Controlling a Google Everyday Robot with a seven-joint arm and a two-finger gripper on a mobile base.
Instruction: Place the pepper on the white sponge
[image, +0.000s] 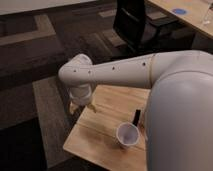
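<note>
My gripper (82, 107) hangs below the white wrist at the left corner of the wooden table (102, 137), high over its edge. Its two pale fingers (74, 107) point down and stand apart, and I see nothing between them. The pepper is out of view. No white sponge shows either. My big white arm (150, 70) crosses the picture and covers the table's right part.
A white paper cup (127, 135) stands upright near the table's front edge. A slim black object (136, 117) stands just behind it. A black office chair (137, 25) and a long desk (185, 12) are at the back, on dark carpet.
</note>
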